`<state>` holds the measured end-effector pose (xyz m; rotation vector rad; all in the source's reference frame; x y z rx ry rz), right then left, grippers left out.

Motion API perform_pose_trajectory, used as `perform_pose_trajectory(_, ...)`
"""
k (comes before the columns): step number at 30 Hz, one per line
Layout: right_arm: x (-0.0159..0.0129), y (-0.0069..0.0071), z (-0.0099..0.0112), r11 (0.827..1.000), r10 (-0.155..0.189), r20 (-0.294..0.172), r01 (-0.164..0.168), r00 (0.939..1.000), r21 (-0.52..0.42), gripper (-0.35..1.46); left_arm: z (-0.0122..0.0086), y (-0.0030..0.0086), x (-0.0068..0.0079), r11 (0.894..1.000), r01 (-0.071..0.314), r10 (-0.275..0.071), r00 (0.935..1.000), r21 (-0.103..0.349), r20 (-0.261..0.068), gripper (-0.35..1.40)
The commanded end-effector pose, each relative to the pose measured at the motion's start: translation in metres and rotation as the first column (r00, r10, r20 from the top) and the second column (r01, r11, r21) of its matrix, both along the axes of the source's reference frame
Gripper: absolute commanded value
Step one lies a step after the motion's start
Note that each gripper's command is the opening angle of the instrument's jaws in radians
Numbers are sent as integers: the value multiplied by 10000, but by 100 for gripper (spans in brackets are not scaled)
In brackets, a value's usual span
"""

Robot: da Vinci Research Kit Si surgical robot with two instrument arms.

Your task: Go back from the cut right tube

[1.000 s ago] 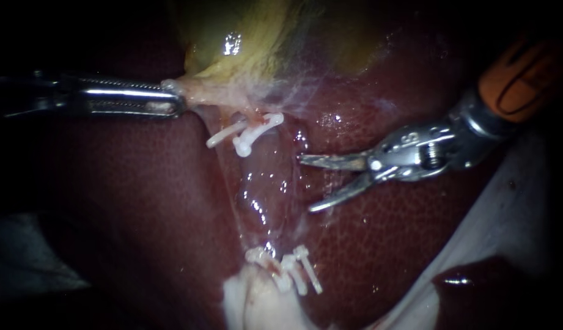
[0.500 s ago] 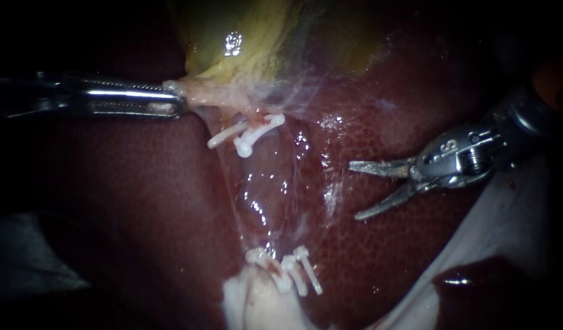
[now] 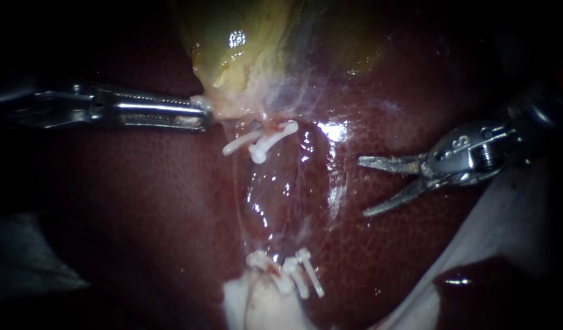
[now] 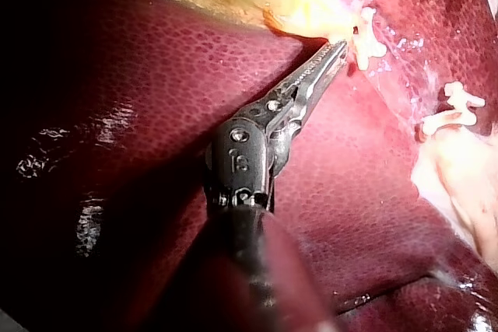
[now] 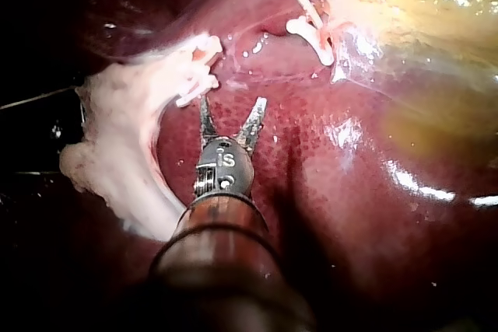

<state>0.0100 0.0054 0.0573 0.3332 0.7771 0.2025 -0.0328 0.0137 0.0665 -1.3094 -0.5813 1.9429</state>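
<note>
My left instrument (image 3: 198, 114) comes in from the left, its jaws shut on the pale lower edge of the yellow gallbladder (image 3: 257, 55). In its wrist view the jaws (image 4: 336, 46) pinch that same edge. Just below sit the upper white clips (image 3: 263, 139). The lower clips (image 3: 293, 272) lie on stumps by pale tissue. A thin glistening membrane (image 3: 275, 195) runs between the two groups. I cannot tell which stump is the right tube. My right instrument (image 3: 362, 187) hangs over the liver, well right of the clips, its blades open and empty, as its wrist view (image 5: 233, 106) also shows.
Dark red liver (image 3: 140, 201) fills the field. A white pad (image 3: 513, 232) lies at the lower right beside a dark pool (image 3: 477, 281). Pale fatty tissue (image 3: 257, 305) sits under the lower clips, and shows as a whitish lump (image 5: 124, 145) beside my right instrument.
My right instrument has drawn back to the right, away from the clipped tubes, blades still open. My left instrument has shifted right, carrying the gallbladder's edge and upper clips with it.
</note>
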Motion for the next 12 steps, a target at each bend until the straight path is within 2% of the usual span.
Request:
perform_pose_trajectory(1, 0, 0, 0, 10000, -8, -12, 8, 10000, 1, 145, 1, -2, -2, 10000, -30, 30, 10000, 46, -22, -35)
perform_pose_trajectory(10, 3, -1, 1, 10000, -12, -20, 12, 10000, 14, 145, 3, -3, -5, 10000, -54, 54, 10000, 43, -6, -35)
perform_pose_trajectory(11, 5, -1, 2, 9999, -83, -97, 84, 9999, 103, 145, 2, -2, -4, 10000, -62, 62, 10000, 48, 0, -35)
perform_pose_trajectory(12, 9, -3, 4, 9995, -133, -406, 143, 9991, 267, 145, 1, -2, -2, 10000, -73, 73, 10000, 57, 10, -35)
